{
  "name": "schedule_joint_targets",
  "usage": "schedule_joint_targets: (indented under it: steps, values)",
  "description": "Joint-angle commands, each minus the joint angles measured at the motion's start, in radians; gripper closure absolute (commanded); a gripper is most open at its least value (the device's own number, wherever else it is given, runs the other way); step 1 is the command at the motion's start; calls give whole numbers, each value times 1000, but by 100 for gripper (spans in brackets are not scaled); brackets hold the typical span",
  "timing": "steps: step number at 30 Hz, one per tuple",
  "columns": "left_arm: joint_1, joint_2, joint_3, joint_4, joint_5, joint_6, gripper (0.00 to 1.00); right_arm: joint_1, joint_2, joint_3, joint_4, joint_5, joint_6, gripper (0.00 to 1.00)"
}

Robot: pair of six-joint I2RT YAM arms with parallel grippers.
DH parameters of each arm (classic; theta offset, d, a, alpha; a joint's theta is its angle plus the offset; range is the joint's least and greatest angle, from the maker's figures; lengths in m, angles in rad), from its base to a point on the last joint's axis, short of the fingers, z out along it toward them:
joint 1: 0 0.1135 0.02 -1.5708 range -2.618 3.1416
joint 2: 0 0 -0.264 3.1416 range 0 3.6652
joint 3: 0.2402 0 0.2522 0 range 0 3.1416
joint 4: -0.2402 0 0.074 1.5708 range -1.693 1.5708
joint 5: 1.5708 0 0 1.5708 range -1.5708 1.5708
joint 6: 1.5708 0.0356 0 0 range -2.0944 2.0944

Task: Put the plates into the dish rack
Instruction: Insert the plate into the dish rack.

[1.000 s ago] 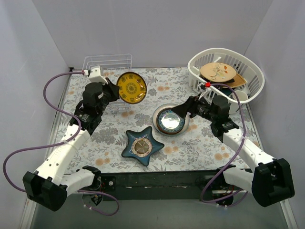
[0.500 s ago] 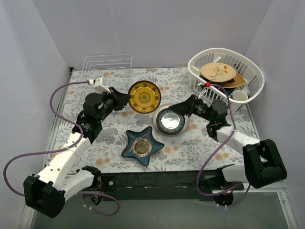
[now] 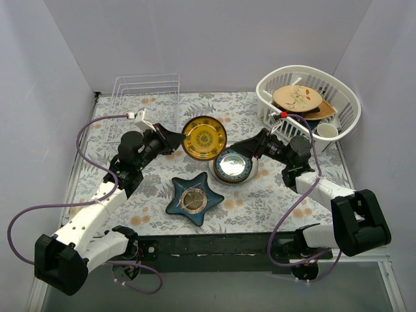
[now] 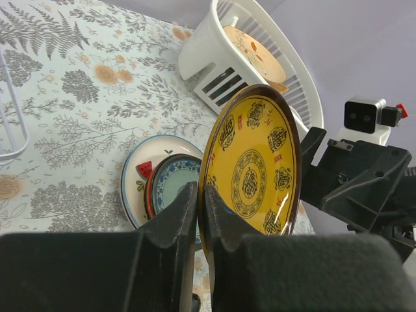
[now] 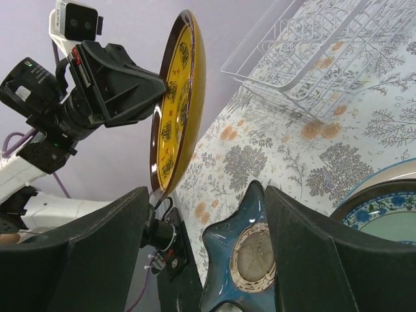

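Near edge to far wall, count: one dark blue star dish point(image 3: 194, 200); one stack of plates point(image 3: 232, 166), in which the left wrist view lets three rims be told apart; one yellow plate point(image 3: 204, 138) up in the air; one dish rack point(image 3: 146, 88); one white basket point(image 3: 344, 94).
Arms: two, ending in the left gripper point(image 4: 201, 195) and the right gripper point(image 3: 239, 148).
Left gripper fingers point(image 4: 170, 218): clenched on the left rim of the yellow plate, one finger against each face.
Yellow plate: off the table, standing on edge and slightly tilted, its patterned face toward the right gripper. It hangs just past the far left side of the stack of plates, well apart from the dish rack.
Right gripper fingers point(image 5: 97, 260): spread wide with nothing gripped. They hang at the far right side of the stack; contact cannot be told.
Stack of plates: flat on the flowered cloth point(image 3: 273, 195) mid-table. A white plate with a red triangle is lowest, then a red-rimmed one, with blue-and-teal on top.
Star dish: flat on the cloth, just near-left of the stack.
In the way: the right gripper is close in front of the yellow plate's face; a purple cable point(image 3: 91, 127) loops on the rack side.
Dish rack: far left, against the back wall, thin wire dividers upright.
White basket: far right corner. A tan plate point(image 3: 297, 97) lies atop other dishes, with a pale cup point(image 3: 327, 130) at the near rim.
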Motion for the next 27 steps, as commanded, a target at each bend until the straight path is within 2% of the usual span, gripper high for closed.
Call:
schedule_joint_targets:
  steps: [1,10,14,17,20,24,26,27]
  values:
    - [-43,1,-10,77,4,-20,100,-2,9,16,26,-16,-16,21]
    - [-151,47,-7,111,-49,-23,100,-2,37,35,26,-26,-23,23]
    - [-172,55,-11,125,-57,-31,100,-2,41,36,28,-29,-24,28]
    - [-178,55,-16,126,-60,-32,100,-2,44,36,34,-33,-24,43]
    - [-183,52,-22,129,-63,-32,100,-2,50,35,43,-39,-21,53]
    - [-185,51,-27,129,-66,-29,100,-2,57,30,64,-50,-9,72]
    - [-185,53,-30,129,-68,-28,100,-4,60,27,72,-55,-4,78]
    - [-185,55,-30,129,-68,-28,100,-2,60,26,77,-56,0,90]
